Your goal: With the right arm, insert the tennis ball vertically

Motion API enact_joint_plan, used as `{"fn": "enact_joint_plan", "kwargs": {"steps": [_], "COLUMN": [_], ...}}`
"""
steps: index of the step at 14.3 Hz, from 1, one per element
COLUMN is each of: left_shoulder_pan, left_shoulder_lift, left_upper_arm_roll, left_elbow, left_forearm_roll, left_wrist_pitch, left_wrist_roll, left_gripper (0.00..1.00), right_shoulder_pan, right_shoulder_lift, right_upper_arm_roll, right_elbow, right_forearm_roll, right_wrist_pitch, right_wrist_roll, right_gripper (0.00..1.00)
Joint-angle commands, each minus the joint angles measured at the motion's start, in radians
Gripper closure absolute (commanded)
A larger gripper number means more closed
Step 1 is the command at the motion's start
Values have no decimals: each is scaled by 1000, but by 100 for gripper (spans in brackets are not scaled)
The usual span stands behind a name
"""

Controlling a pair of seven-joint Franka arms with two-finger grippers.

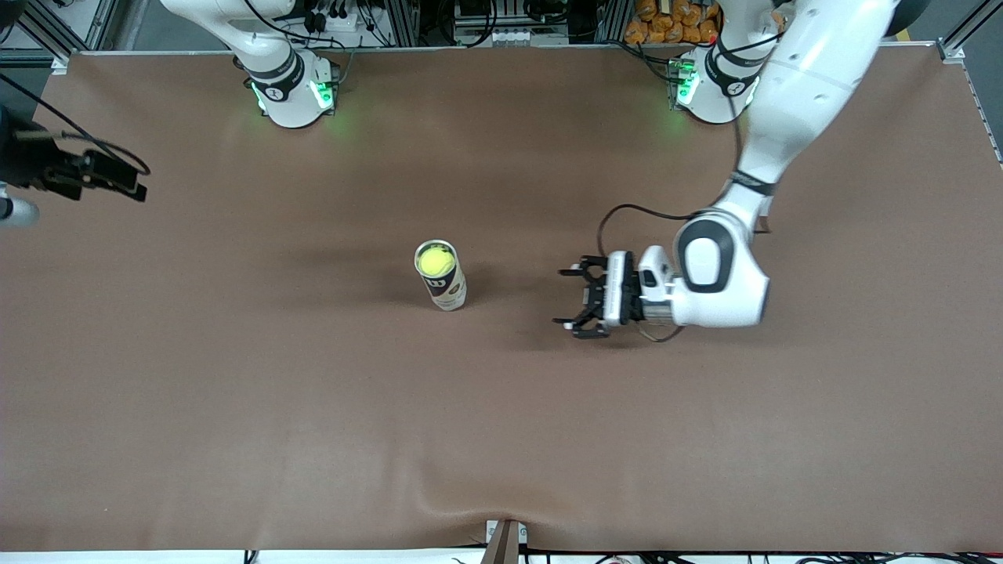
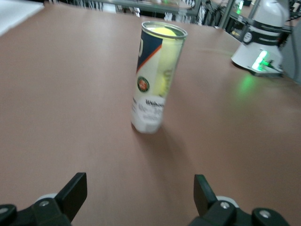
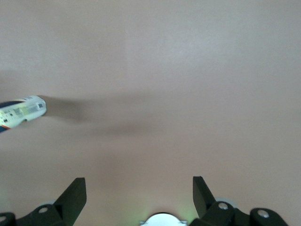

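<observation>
Front view: a clear tennis ball can (image 1: pixel 441 276) stood upright near the middle of the brown counter (image 1: pixel 313 407), with a yellow tennis ball (image 1: pixel 436 260) showing at its open top, so the insertion looked done. The left end effector (image 1: pixel 576 298) hung low over the counter, well apart from the can toward the left arm's end, fingers spread and empty. The right end effector (image 1: pixel 129 184) sat at the right arm's end of the counter, at the view's edge; nothing showed between its fingers.

Left wrist view: the can (image 2: pixel 157 75) stood upright on the counter with the ball (image 2: pixel 164 33) just under its rim, well clear of the spread fingertips (image 2: pixel 75 190).

Right wrist view: only the can's lower part showed at the edge; the right end effector's fingers (image 3: pixel 75 193) stood spread with bare counter between them.

By my judgement, what remained was at most for the arms to pull away and park.
</observation>
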Motion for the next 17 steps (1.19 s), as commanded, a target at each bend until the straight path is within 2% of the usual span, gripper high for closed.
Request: {"fn": "enact_joint_plan", "kwargs": {"steps": [1,2,4,7,10,11,13,15,17], "left_shoulder_pan": [89,109,144,175,204,204,221,210,167], "left_shoulder_lift": [-24,-16,-16,-12,-12,-9,-21,-53,-103], "left_upper_arm_roll": [-5,-5,-5,-3,-2,18,44,128,223], "left_elbow": [94,153,214,237,266,307,321,362,373], "left_forearm_roll": [211,280,362,396,478,500,524,546,560], "left_wrist_pitch": [-155,-210,-285,-339,-379,-411,-503,-607,-655], "left_wrist_roll": [-168,-217,-332,-394,-489,-545,-683,-832,-923], "left_gripper": [0,0,0,0,0,0,0,0,0], "right_shoulder_pan": [-20,-25,-39,-46,-40,-40,-42,-42,-37], "right_shoulder_lift": [-23,-22,-16,6,7,7,9,24,27], "right_upper_arm_roll": [50,53,44,40,39,39,39,39,39], "right_elbow": [8,25,43,83,88,88,82,77,77], "right_forearm_roll": [-47,-47,-33,-19,-2,11,31,31,30], "right_wrist_pitch": [-19,-42,-60,-53,-53,-53,-48,-25,-8], "right_wrist_roll": [-34,-32,-34,-28,9,53,86,84,81], "right_gripper": [0,0,0,0,0,0,0,0,0]}}
